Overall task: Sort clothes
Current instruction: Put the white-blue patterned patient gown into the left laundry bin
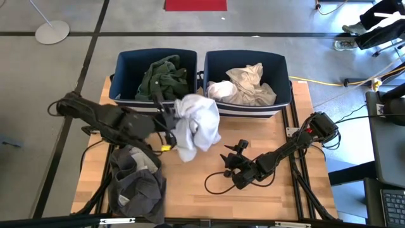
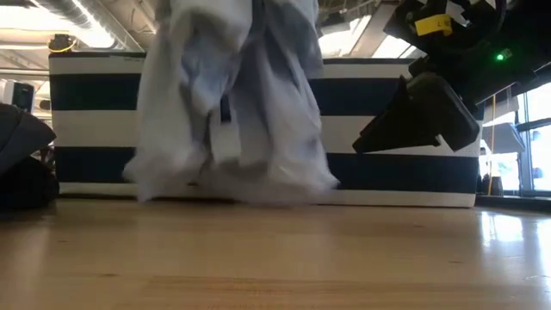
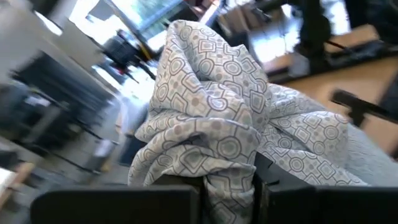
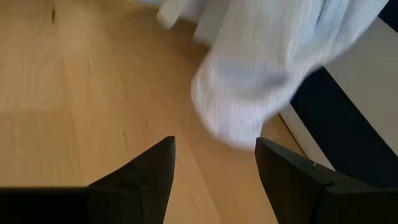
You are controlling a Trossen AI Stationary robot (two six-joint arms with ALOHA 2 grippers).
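Left gripper [image 1: 169,120] is pinched on a white patterned garment [image 1: 197,126], seen from above hanging off its fingertips and spilling toward the right arm. Just beyond the gripper stand two navy bins: the left bin [image 1: 126,66] holds a dark green garment [image 1: 163,77], the right bin [image 1: 278,69] a light beige and white heap [image 1: 243,85]. Behind the gripper, toward the near table edge, lies a dark grey pile [image 1: 136,183] on the wooden table [image 1: 190,202]. The right gripper [image 1: 233,155] hovers low over the table, off to the far side of the hanging cloth, its fingers spread and holding nothing.

From table height, the white garment [image 2: 232,103] hangs down in front of the striped bin wall [image 2: 405,138], its hem at or just above the wood; I cannot tell which. A dark arm part [image 2: 422,112] shows beside it.

At the left wrist, the cloth [image 3: 224,124], printed with small grey geometric shapes, bunches up between the two dark fingers [image 3: 273,186], which clamp it tightly.

At the right wrist, the two dark fingers [image 4: 149,171] stand well apart above the bare table [image 4: 74,112], with the white garment [image 4: 267,81] just ahead of them and the striped bin [image 4: 348,124] behind it.
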